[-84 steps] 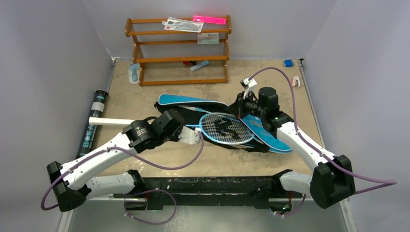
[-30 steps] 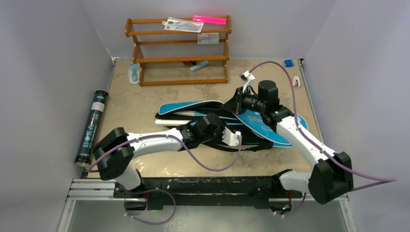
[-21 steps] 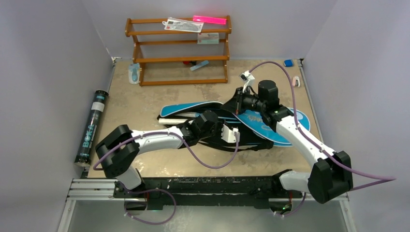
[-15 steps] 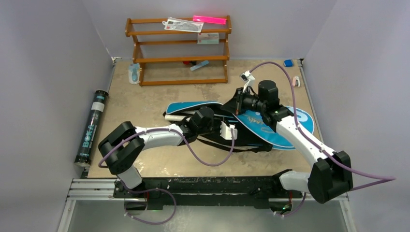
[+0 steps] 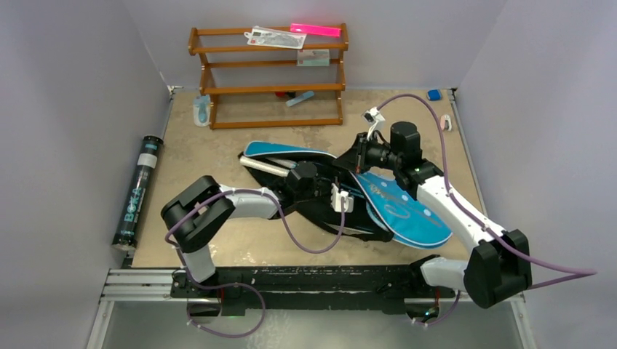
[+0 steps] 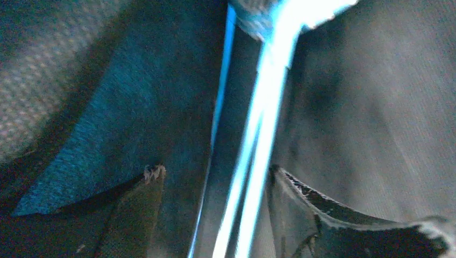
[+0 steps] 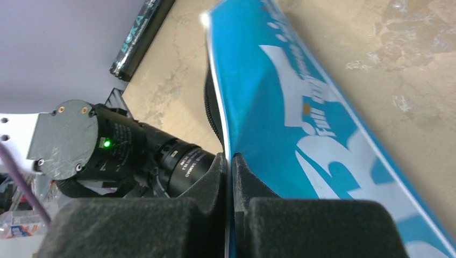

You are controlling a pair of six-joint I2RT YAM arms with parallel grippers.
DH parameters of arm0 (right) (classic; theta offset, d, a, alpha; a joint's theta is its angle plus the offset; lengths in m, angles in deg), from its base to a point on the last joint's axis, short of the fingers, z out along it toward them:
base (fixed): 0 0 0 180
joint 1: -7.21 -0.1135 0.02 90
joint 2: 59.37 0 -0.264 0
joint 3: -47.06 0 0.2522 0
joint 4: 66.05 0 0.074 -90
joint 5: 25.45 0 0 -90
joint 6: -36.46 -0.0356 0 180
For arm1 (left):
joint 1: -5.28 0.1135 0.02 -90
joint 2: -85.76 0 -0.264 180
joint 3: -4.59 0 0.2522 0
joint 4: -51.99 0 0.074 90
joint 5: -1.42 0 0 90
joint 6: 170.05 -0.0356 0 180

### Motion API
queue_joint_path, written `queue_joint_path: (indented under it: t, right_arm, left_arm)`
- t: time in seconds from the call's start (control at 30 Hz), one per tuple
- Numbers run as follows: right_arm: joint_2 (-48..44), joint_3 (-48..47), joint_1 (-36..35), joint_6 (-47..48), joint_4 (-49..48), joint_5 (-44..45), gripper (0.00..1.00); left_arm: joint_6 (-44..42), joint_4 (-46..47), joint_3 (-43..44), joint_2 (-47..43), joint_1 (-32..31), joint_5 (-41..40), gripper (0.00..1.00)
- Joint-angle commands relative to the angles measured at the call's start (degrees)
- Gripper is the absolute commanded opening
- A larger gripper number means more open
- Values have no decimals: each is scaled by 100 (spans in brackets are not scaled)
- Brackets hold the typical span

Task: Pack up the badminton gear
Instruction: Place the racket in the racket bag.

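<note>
Blue racket-shaped fabric bag with white lettering [image 5: 416, 215]: lies right of centre on the mottled tan tabletop [image 5: 218, 145]. Its upper flap is raised and dark lining shows beneath.
Right hand [image 7: 231, 159]: the foam pads are pressed together on the edge of the bag's blue flap, holding it up. From above, this hand sits at the bag's far side.
Left hand [image 6: 214, 172]: sits inside the bag under the raised flap. The fingers stand apart and are clamped on nothing.
Light-blue racket shaft [image 6: 257, 161]: runs lengthwise between the left hand's fingers, closer to the right-side one. The view is too blurred to tell whether they touch.
White racket handle [image 5: 265, 166]: pokes out of the bag's narrow left end, just beyond the left wrist.
Long black tube with teal lettering [image 5: 138, 190]: lies along the left wall, well apart from the bag.
Brown wooden rack [image 5: 268, 76]: stands at the far edge, with a pink strip on its top shelf.
Small blue bit [image 5: 434, 94]: sits in the far right corner.
Small pink bit [image 5: 446, 122]: lies just nearer than the blue one.
</note>
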Motion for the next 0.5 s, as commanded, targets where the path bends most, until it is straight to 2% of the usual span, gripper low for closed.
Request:
queue_joint_path:
  t: [0.0,0.13,0.23,0.33,0.47]
  right_arm:
    - [-121,-180,37,68,-263,-11,0]
    - [117,-246,141,123,-26,552,0]
    - [326,-259,236,49,-63,689,0]
    - [532,-259,306,-37,-206,608,0]
    - [695,-268,372,-72,-313,601,0]
  left_arm:
    - [554,-573,362,-489,-12,276,69]
    - [960,-2331,945,-695,-15,246,76]
    - [1227,-3238,1320,-854,-21,282,78]
    - [1581,-3925,1557,-1137,-30,285,80]
    - [2365,-4415,1790,-1614,-24,-280,82]
